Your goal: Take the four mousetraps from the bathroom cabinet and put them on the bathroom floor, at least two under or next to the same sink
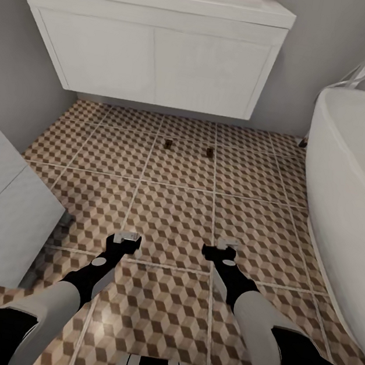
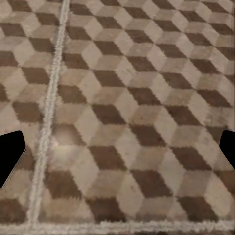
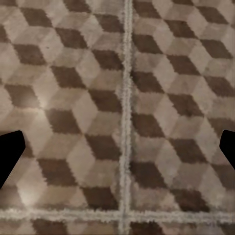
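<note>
Now 2 mousetraps [image 1: 189, 147] lie before the sink [image 1: 151, 42]; both grippers released, empty

two mousetraps [image 1: 168, 143] [image 1: 210, 151] lie side by side on the bathroom floor [image 1: 171, 216], just before the sink [image 1: 151, 42]; bathtub [image 1: 354, 174] at right.

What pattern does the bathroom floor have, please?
Brown, beige and white cubes on the floor, clearest from the left wrist.

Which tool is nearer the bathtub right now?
Right. The right tool hangs over the floor near the bathtub; the left tool is farther off, toward the opposite side.
</note>
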You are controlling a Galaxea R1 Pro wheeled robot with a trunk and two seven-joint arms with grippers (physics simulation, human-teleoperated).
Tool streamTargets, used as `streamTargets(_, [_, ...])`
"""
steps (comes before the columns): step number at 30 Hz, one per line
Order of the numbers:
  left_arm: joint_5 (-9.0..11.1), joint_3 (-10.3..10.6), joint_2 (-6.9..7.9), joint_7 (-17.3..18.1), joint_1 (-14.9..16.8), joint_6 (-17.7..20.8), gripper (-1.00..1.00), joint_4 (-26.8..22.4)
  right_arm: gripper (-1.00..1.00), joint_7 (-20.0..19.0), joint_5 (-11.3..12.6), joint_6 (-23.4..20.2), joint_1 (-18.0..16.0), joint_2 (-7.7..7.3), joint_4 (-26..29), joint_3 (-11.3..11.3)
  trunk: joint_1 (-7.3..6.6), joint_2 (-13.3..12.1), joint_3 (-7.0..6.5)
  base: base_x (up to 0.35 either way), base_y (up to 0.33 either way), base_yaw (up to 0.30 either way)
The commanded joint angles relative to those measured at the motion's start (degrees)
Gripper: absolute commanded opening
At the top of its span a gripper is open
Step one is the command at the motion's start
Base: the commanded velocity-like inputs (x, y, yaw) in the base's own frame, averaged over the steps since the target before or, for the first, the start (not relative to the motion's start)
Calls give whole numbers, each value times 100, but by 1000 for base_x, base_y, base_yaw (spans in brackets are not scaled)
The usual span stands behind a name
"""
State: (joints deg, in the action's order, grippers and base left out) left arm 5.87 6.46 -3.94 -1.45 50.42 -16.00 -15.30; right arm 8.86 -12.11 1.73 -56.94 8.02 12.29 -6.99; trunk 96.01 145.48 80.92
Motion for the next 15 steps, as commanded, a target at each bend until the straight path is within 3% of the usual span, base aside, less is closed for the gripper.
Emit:
streamTargets(1, [61, 49, 4, -18, 3, -23, 100, 14, 100, 9, -54, 24, -3, 5, -25, -48, -3, 0, -19, 0, 0, 0])
streamTargets(15, [73, 49, 14, -33, 3, -55, 100, 102, 100, 30, -63, 33, -2, -12, -103, -51, -39, -19, -330, 0, 0, 0])
